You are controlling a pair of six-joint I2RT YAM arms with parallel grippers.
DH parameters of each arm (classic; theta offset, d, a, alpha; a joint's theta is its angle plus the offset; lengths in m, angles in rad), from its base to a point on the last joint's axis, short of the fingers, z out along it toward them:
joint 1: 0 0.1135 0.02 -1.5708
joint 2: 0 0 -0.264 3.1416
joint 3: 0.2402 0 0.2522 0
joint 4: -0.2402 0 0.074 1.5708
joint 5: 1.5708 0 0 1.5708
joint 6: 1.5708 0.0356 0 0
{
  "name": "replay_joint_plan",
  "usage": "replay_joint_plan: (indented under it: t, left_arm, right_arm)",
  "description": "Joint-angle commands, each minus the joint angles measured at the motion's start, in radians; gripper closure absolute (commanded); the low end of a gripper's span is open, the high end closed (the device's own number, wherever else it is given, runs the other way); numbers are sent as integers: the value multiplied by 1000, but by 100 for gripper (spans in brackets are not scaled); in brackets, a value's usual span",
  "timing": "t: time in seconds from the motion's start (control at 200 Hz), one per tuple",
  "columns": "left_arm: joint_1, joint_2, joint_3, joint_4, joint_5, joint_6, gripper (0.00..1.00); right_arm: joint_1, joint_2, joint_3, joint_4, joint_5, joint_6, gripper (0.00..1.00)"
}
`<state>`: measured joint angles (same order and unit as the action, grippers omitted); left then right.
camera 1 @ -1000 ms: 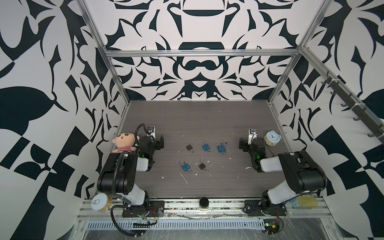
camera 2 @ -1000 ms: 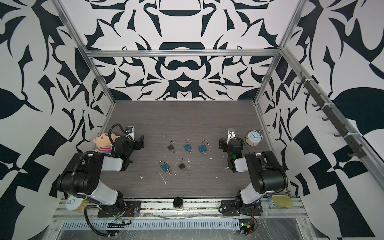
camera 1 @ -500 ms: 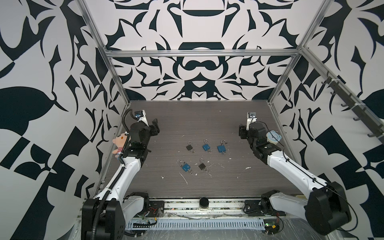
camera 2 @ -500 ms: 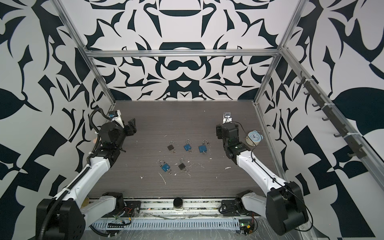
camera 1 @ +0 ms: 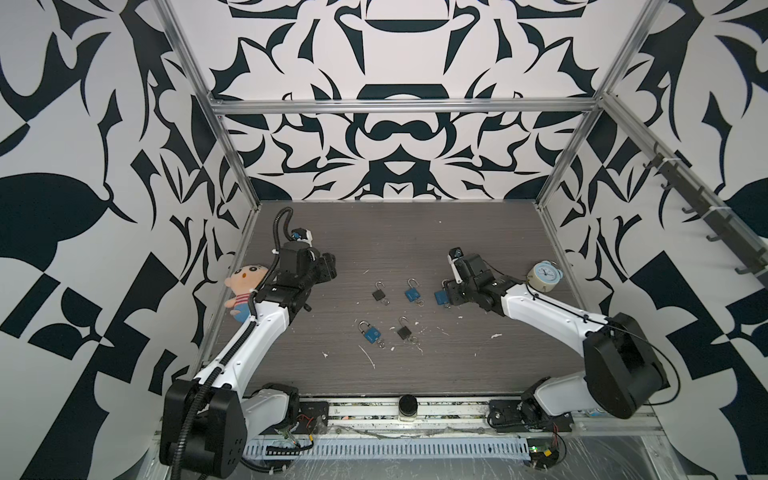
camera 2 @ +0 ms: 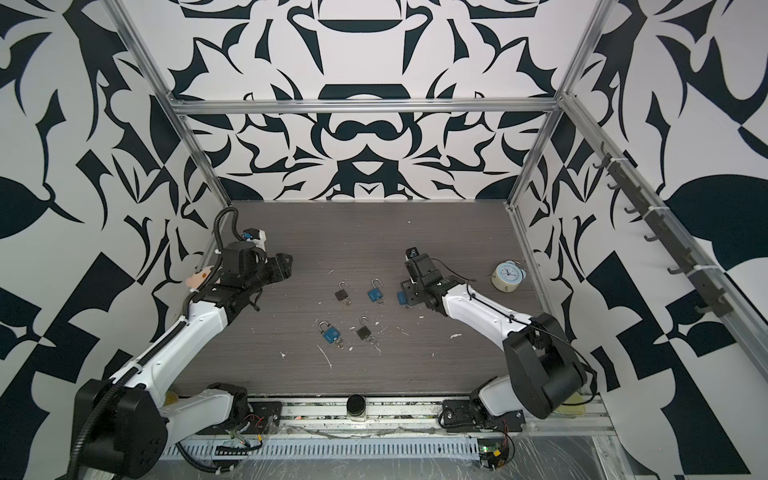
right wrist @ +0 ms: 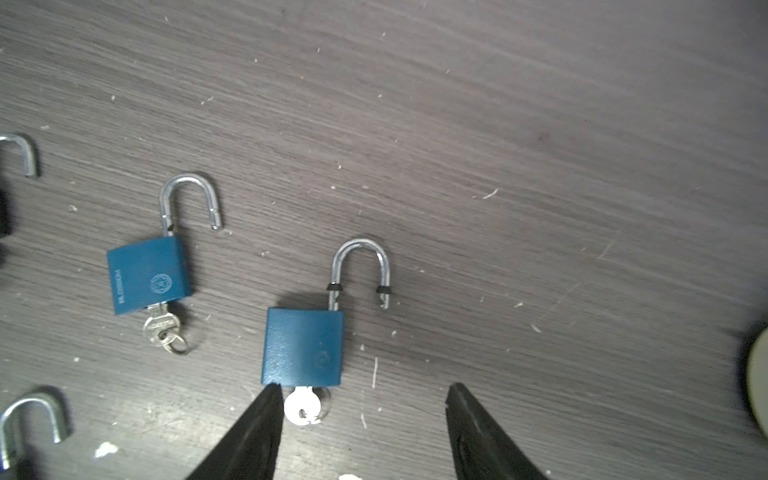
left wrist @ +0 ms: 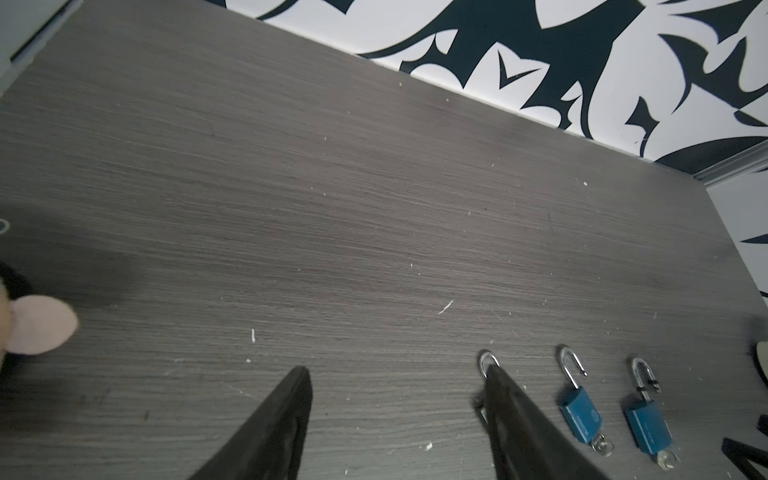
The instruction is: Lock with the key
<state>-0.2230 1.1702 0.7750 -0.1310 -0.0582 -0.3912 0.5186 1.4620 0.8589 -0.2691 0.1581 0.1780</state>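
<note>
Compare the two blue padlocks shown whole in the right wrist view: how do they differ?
The ringed padlock has two black rings on its shackle; the plain padlock has a bare shackle. The ringed padlock's key lies between the open fingers of the right gripper; the plain padlock lies clear of them. The plain padlock shows printed lettering; the ringed padlock only a faint emblem. Both are blue, lie flat, shackles open, keys inserted.

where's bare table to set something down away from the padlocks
Widest bare table: between the back wall and the upper padlock row. A narrower strip lies between the lower two padlocks and the front rail. Crowded: the middle, plus the doll and clock at the sides.
</note>
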Motion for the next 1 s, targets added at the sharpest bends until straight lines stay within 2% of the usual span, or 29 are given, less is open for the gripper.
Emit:
replay_joint_plan:
  t: [0.0, 0.14, 0.32, 0.75, 0.995]
  left_arm:
    - [-6, 21, 32, -23, 18, -16, 34]
    - [-8, 35, 32, -16, 25, -16, 34]
    - [-8, 44, 31, -12, 25, -13, 35]
    - [-7, 48, 26, -7, 22, 1, 36]
    - [-7, 49, 26, -6, 26, 9, 36]
  right_arm:
    - [6, 36, 47, -6, -93, 37, 33]
    - [13, 82, 59, 9, -109, 47, 33]
    - [19, 131, 74, 7, -116, 48, 39]
    - [25, 226, 109, 24, -98, 55, 39]
    - [35, 269, 126, 1, -40, 53, 45]
